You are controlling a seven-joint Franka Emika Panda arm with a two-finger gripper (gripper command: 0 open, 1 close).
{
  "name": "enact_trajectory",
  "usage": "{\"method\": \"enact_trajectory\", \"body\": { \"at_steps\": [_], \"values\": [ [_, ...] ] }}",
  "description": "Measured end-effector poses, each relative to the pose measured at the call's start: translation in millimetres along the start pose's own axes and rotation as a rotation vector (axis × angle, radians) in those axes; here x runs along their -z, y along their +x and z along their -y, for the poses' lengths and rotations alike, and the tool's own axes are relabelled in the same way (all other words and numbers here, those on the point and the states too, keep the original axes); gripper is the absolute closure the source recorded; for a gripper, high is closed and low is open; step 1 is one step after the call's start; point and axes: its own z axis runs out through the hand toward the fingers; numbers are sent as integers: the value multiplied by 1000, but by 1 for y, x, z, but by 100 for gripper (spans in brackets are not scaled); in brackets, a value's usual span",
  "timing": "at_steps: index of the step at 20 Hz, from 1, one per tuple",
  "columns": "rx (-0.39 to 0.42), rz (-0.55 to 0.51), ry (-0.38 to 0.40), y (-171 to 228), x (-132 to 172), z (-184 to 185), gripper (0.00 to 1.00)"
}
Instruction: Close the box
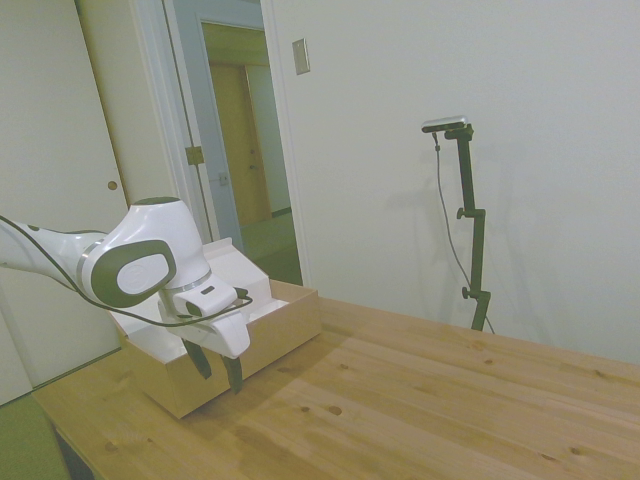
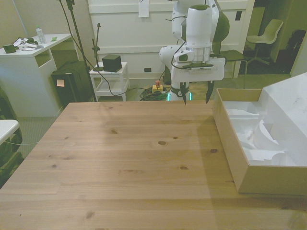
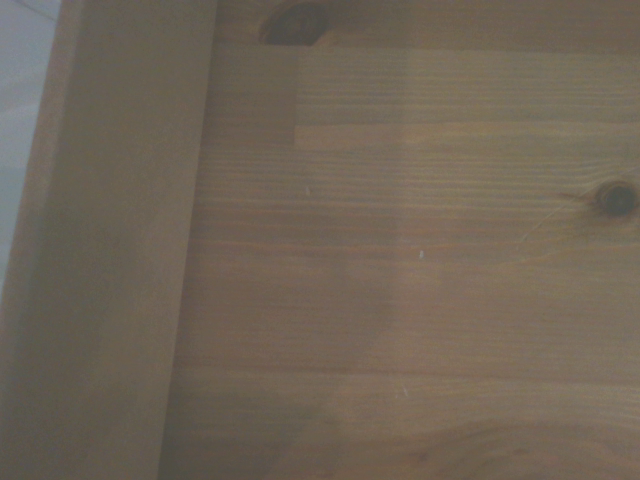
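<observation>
The box (image 2: 249, 158) is seen lying open at the table's (image 2: 120, 158) edge on the front view's right, its long tan wall running along that edge toward the far corner. Its white inside is exposed, and white moulded packing is seen within. The lid (image 2: 288, 110) is raised on the outer side, tilted away from the table's middle. The hand (image 2: 196, 98) is held above the bare wood near the far edge, just beside the box's far end and apart from it. Its dark fingers (image 2: 184, 96) are spread and pointed downward, with nothing held between them. In the wrist view, the box's tan wall (image 3: 110, 260) is shown against the planks.
</observation>
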Motion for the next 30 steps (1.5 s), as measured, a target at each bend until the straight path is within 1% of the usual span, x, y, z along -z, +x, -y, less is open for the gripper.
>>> {"method": "enact_trajectory", "body": {
  "at_steps": [2, 4, 5, 8, 11, 13, 16, 19, 22, 25, 30],
  "values": [
    [-10, 2, -2, 0, -1, 0, 0],
    [-12, -9, 8, -3, 7, 4, 0],
    [-9, -19, 17, -6, 17, 8, 0],
    [13, -59, 56, -15, 61, 18, 0],
    [58, -103, 117, -27, 102, 36, 0],
    [108, -129, 163, -41, 127, 56, 0],
    [209, -157, 230, -65, 166, 86, 0],
    [307, -179, 270, -79, 202, 107, 0],
    [401, -190, 290, -93, 232, 134, 0],
    [471, -197, 301, -101, 245, 153, 0],
    [618, -215, 282, -149, 243, 197, 0]
  ]
}}
